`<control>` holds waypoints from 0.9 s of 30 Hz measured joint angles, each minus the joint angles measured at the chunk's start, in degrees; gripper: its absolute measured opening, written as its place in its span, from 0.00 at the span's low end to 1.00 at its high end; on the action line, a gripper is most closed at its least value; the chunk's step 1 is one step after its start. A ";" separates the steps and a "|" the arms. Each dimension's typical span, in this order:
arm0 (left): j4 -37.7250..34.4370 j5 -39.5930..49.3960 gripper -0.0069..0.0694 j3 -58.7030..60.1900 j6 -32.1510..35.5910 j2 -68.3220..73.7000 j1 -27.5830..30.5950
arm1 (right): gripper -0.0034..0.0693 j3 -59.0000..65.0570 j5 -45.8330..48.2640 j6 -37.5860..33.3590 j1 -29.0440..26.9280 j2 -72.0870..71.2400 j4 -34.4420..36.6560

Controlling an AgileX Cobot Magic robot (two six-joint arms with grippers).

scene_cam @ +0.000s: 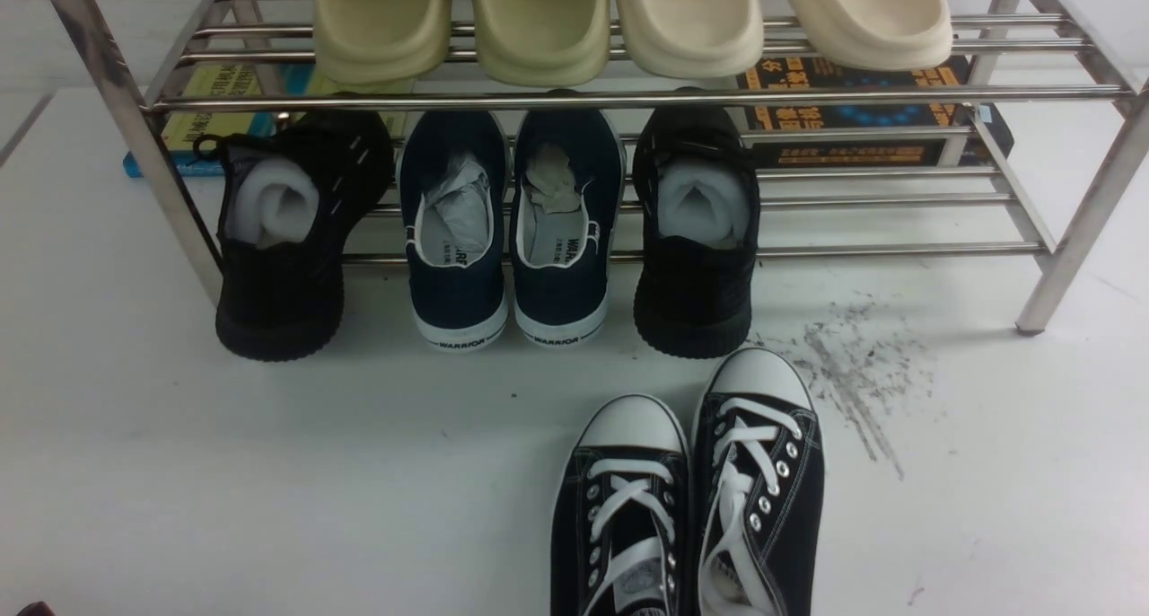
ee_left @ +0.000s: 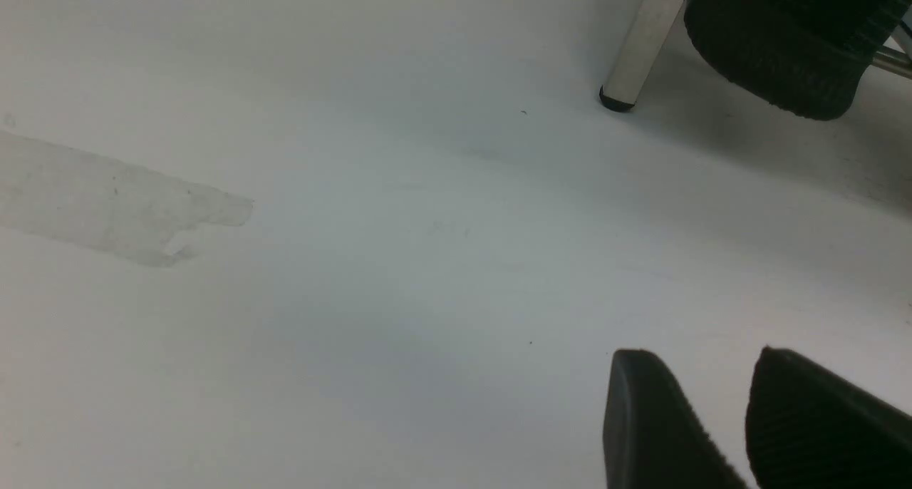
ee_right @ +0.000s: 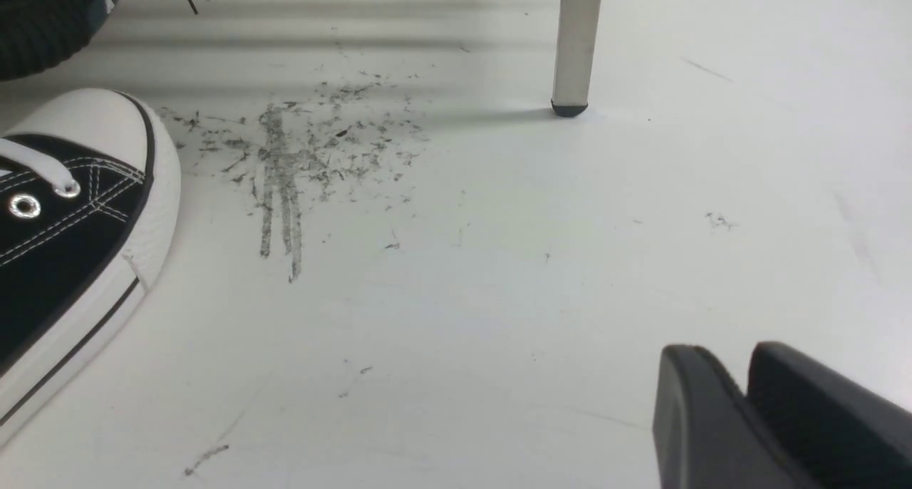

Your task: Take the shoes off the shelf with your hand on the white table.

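Note:
The shoes, two black canvas sneakers with white laces and toe caps (scene_cam: 624, 508) (scene_cam: 758, 481), stand side by side on the white table (scene_cam: 269, 472) in front of the chrome shelf (scene_cam: 628, 100), toes pointing at it. The right one's toe shows in the right wrist view (ee_right: 64, 246). Neither gripper shows in the front view. My left gripper (ee_left: 702, 353) hovers low over bare table, its fingers a little apart and empty. My right gripper (ee_right: 723, 348) is slightly open and empty, to the right of the sneakers near the scuff marks (ee_right: 292, 161).
On the shelf's lower tier are two black knit shoes (scene_cam: 278, 239) (scene_cam: 696, 239) and two navy slip-ons (scene_cam: 458, 230) (scene_cam: 561, 230). Several foam slides (scene_cam: 539, 23) sit on top. Books (scene_cam: 853, 104) lie behind. Shelf legs (ee_left: 638, 47) (ee_right: 573, 40) stand ahead of each gripper.

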 joint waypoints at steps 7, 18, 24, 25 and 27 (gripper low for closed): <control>0.00 0.00 0.41 0.00 0.00 0.00 0.00 | 0.23 0.00 0.00 0.00 0.63 0.00 0.00; 0.00 0.00 0.41 0.00 0.00 0.00 0.00 | 0.25 0.00 0.00 0.00 2.93 0.00 0.00; 0.00 0.00 0.41 0.00 0.00 0.00 0.00 | 0.26 0.00 0.00 0.00 2.93 0.00 0.00; 0.00 0.00 0.41 0.00 0.00 0.00 0.00 | 0.26 0.00 0.00 0.00 2.93 0.00 0.00; 0.00 0.00 0.41 0.00 0.00 0.00 0.00 | 0.26 0.00 0.00 0.00 2.93 0.00 0.00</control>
